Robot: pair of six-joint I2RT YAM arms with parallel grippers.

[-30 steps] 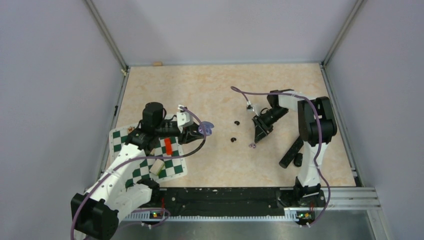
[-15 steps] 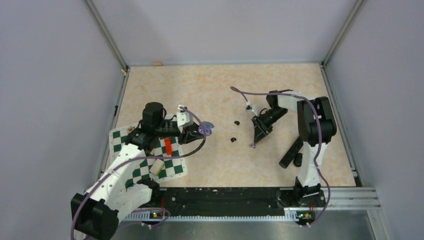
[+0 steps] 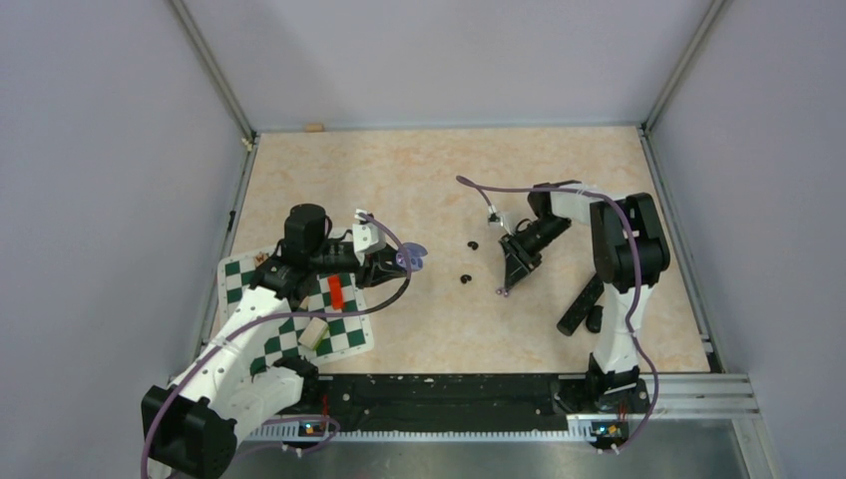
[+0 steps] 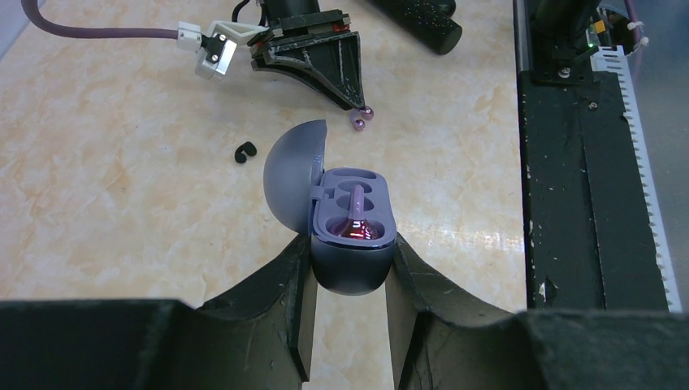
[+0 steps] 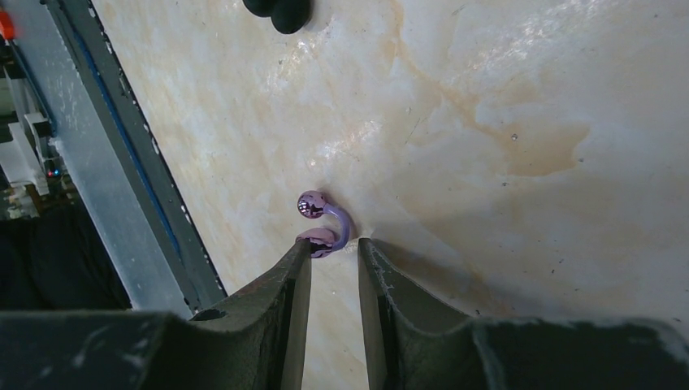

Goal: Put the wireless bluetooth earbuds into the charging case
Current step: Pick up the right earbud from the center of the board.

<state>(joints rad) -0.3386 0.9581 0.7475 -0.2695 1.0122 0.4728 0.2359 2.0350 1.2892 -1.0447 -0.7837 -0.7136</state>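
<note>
The charging case (image 4: 351, 272), lid swung open, is clamped between the fingers of the left gripper (image 4: 349, 245). Further right, an earbud (image 5: 327, 224) on the table (image 5: 504, 114) is met by the narrowly parted tips of the right gripper (image 5: 335, 245); whether it is pinched cannot be told

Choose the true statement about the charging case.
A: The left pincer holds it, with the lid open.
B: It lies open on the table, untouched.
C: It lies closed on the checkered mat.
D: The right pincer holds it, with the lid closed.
A: in the left wrist view the charging case sits clamped between the fingers of the left pincer, with its lid swung open.
</note>
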